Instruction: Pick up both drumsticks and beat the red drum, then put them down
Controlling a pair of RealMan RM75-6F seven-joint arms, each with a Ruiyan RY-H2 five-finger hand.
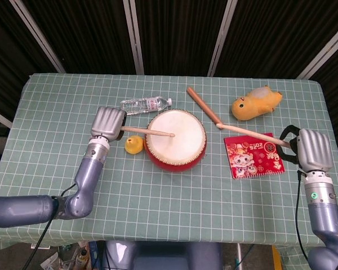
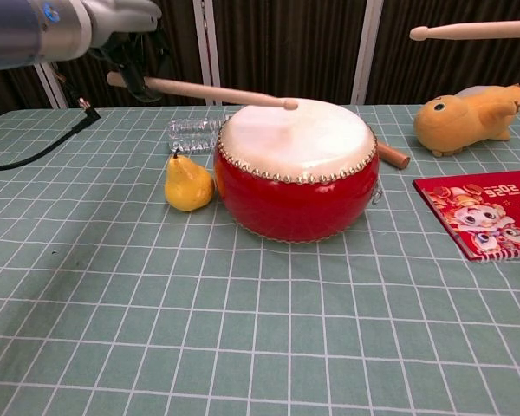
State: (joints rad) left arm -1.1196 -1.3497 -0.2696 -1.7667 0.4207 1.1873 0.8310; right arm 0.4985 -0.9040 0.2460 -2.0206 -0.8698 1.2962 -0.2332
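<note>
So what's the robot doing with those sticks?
It is playing a drum. Its left hand holds one drumstick with the tip down at the white top of the red drum. Its right hand holds the other drumstick raised, off to the right of the drum and not touching it. A yellow pear, a water bottle, a plush toy, a red booklet and a wooden rod lie around the drum on the table.

On the green checked counter, the left hand grips a pale wooden drumstick whose tip lies over the white skin of the round red drum. The right hand holds a second wooden drumstick slanting above a red printed booklet, near a yellow plush toy.
</note>
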